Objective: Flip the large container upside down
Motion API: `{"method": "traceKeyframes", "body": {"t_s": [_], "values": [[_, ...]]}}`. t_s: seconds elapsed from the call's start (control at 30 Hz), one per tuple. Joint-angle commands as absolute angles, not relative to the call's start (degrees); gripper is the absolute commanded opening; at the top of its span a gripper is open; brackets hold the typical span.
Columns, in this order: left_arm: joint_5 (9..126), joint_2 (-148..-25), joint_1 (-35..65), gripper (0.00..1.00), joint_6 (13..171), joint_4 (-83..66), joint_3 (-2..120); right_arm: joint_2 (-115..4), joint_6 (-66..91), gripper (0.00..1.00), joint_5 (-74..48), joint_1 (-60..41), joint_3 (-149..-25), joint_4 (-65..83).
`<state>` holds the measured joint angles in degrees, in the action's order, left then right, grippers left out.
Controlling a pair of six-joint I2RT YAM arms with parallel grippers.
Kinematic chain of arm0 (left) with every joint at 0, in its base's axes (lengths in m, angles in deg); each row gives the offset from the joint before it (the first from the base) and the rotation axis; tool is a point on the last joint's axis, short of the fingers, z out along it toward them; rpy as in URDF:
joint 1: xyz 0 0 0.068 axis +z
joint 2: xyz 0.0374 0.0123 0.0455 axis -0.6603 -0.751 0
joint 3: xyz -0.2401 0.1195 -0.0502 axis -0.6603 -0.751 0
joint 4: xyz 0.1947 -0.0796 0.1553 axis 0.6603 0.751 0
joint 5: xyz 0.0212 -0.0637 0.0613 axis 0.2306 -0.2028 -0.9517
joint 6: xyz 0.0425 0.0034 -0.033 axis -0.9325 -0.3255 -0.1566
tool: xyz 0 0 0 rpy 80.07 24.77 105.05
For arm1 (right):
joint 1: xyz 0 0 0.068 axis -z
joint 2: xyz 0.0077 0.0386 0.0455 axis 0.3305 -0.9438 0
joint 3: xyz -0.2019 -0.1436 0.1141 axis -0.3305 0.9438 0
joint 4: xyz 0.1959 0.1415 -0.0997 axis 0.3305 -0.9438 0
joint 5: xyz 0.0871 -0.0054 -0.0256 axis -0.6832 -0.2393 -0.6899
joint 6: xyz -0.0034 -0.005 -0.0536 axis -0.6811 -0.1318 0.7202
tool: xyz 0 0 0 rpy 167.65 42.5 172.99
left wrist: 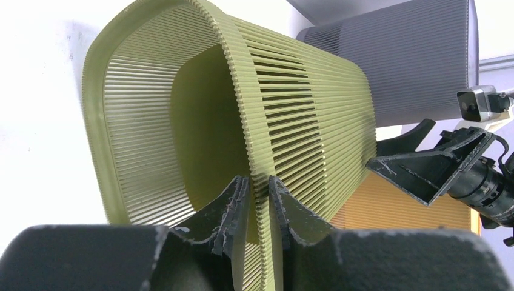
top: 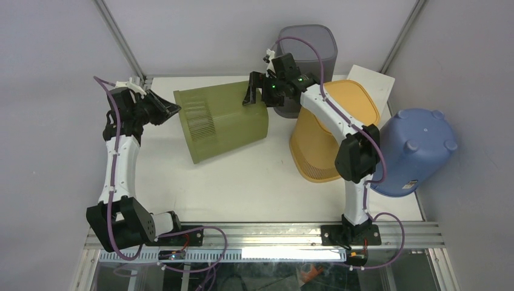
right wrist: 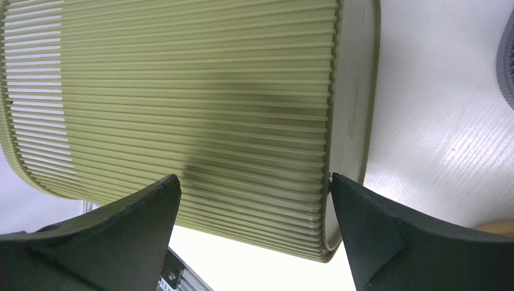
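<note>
Green container (top: 221, 124) lay tipped on its side mid table (top: 242, 194), mouth left, base right. Looked about half turned, not yet upside down. Left gripper (left wrist: 257, 182) pinched narrow on the mouth rim. Right gripper (top: 253, 91) gaped wide at the base end, holding nothing.

The large container (top: 221, 124) is olive green, finely ribbed, slotted near its rim. A ribbed grey bin (top: 310, 42) shows at its two o'clock; a ribbed orange bin (top: 312, 154) and a plain blue tub (top: 418, 148) at three.
</note>
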<state>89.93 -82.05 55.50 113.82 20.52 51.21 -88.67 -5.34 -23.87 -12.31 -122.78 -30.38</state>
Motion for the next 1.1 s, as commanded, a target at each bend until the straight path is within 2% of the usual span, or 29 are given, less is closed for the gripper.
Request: {"method": "traceKeyframes", "body": {"t_s": [0.0,0.3,0.6,1.07], "values": [[91.3,-82.5,54.4,0.18,112.2,18.6,50.0,-86.4,-5.3,0.99,-28.0,-12.4,-125.5,-26.2],[90.7,-83.0,53.7,0.11,111.4,19.1,49.2,-78.4,-8.9,0.99,-33.5,-12.3,-120.7,-20.0],[90.7,-83.5,52.2,0.11,111.3,19.2,48.9,-71.5,-12.1,0.98,-37.3,-12.3,-119.7,-16.9],[88.1,-86.8,44.6,0.13,112.4,16.8,46.9,-68.7,-15.4,0.99,-40.6,-14.6,-123.6,-14.2]]}}
